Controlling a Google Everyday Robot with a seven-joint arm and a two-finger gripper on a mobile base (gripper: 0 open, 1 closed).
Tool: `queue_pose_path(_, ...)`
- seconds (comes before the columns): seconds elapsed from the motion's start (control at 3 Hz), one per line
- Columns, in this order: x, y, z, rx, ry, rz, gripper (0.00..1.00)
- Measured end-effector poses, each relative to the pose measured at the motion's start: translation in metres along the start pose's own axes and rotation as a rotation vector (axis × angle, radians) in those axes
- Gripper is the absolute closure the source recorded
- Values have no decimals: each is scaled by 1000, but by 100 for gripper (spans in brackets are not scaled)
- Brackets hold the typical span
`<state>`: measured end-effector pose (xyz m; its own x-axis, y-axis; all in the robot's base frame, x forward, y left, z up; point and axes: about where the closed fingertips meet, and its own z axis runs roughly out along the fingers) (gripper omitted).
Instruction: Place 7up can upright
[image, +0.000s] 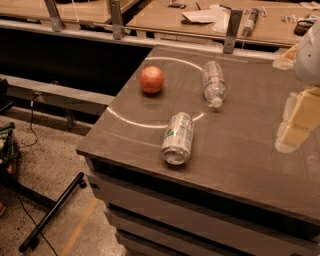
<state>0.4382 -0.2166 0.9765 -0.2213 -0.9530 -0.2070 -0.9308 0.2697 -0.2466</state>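
The 7up can (177, 138) lies on its side on the dark grey table (240, 150), near the front left edge. Its silver end faces the front edge and its green lettering shows on the side. My gripper (297, 120), with yellowish pads, hangs at the right edge of the view above the table. It is well to the right of the can, apart from it, and holds nothing that I can see.
A red-orange apple (151, 79) sits behind and left of the can. A clear plastic water bottle (214, 82) lies on its side behind the can. A rail with metal posts (232, 30) runs behind the table, with other tables beyond. The table drops off at left.
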Motion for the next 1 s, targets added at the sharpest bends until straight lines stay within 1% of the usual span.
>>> queue_pose_path(0.33,0,0,0,0,0,0,0)
queue_pose_path(0.67,-16,5,20,-48,-16,9,0)
queue_pose_path(1.0,-53,13,42,-116,-62,20,0)
